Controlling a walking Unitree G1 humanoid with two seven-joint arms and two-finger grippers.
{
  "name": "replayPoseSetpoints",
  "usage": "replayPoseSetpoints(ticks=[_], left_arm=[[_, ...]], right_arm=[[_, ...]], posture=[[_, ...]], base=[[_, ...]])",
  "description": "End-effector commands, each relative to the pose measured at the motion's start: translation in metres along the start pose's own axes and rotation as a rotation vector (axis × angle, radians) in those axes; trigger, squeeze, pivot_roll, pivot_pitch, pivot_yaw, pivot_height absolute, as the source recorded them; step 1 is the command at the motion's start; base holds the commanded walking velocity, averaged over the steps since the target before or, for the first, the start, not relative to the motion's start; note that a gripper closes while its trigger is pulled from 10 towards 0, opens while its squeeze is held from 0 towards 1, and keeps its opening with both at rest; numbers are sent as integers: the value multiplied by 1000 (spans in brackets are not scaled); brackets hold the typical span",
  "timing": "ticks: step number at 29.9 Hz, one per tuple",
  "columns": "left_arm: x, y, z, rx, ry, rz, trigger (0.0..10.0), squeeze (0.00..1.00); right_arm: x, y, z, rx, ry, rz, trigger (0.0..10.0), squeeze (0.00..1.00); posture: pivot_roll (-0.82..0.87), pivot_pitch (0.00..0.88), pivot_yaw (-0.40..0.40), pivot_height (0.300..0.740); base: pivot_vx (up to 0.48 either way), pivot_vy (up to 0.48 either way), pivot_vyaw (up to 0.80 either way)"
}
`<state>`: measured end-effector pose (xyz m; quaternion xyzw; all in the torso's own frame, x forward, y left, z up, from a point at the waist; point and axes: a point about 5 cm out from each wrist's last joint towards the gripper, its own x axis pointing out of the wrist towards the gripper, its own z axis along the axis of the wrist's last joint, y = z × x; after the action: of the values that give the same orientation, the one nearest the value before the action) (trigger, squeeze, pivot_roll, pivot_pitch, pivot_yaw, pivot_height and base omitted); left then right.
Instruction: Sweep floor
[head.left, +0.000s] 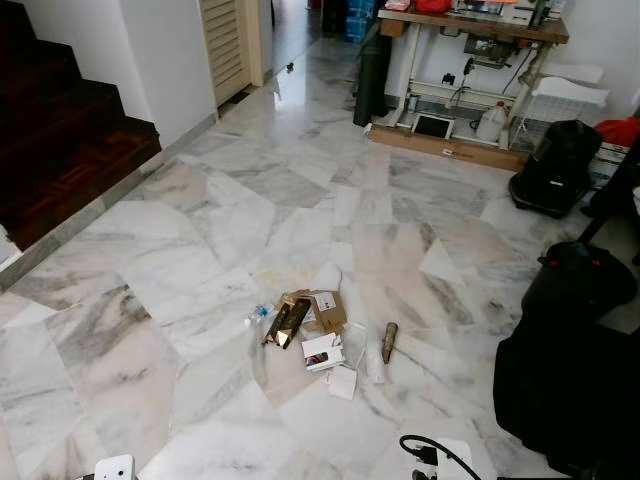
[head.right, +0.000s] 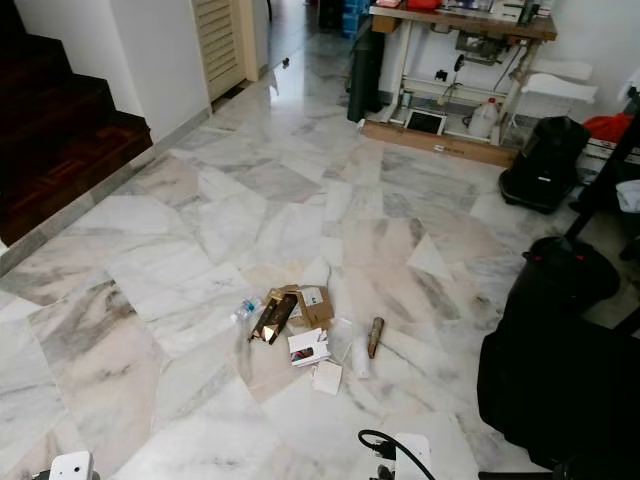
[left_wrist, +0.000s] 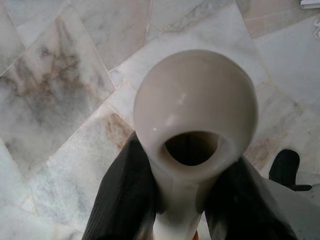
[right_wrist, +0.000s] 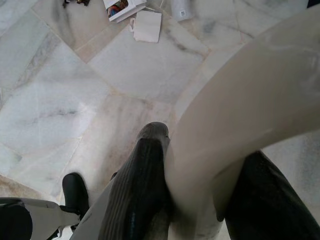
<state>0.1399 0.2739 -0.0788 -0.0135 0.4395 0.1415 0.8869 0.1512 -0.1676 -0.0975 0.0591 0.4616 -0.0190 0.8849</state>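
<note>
The left gripper (left_wrist: 192, 195) has two long black fingers (left_wrist: 122, 200) with fine ribs. The right gripper (right_wrist: 197, 190) has the same ribbed black fingers (right_wrist: 142, 185).

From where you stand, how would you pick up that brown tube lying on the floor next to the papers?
Grip the brown tube around its middle, coming straight down from above. It lies flat on the marble floor, pointing away from you, so the tool's fingers should close across its narrow width from either side. There is bare floor on its right; on its left a clear wrapper lies close.
</note>
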Motion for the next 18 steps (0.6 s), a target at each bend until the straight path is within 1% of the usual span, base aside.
replayPoseSetpoints(ticks=[1,4,6,9,11,13,15,18], left_arm=[[-1,4,0,-22,-7,3,10000,0],[-1,6,0,-22,-12,5,10000,0],[-2,8,-2,-21,-5,13,10000,0],[-2,8,-3,-14,-2,11,10000,0],[-2,7,-3,-11,-4,5,10000,0],[-2,5,-4,-1,-2,-6,10000,0],[-2,-1,-7,35,7,-33,10000,0],[-3,-7,-11,35,18,-43,10000,0]], right_arm=[[1,-1,4,2,-13,-1,10000,0],[1,-4,5,10,-20,-10,10000,0],[1,-5,8,37,-36,-20,10000,0],[1,-5,11,24,-43,-15,10000,0],[3,-3,18,-11,-52,-1,10000,0],[4,-1,22,-39,-65,10,10000,0],[5,-2,27,-46,-76,11,10000,0],[5,-6,32,-44,-82,-6,10000,0]], posture=[[-102,0,-54,740],[-95,0,-58,740],[-83,0,-65,740],[-65,0,-62,740],[-58,0,-55,740],[-48,0,-56,740],[-41,0,-56,740],[-25,0,-53,740]], base=[[0,0,0],[0,0,0],[0,0,0],[0,0,0],[0,0,0],[0,0,0],[0,0,0],[0,0,0]])
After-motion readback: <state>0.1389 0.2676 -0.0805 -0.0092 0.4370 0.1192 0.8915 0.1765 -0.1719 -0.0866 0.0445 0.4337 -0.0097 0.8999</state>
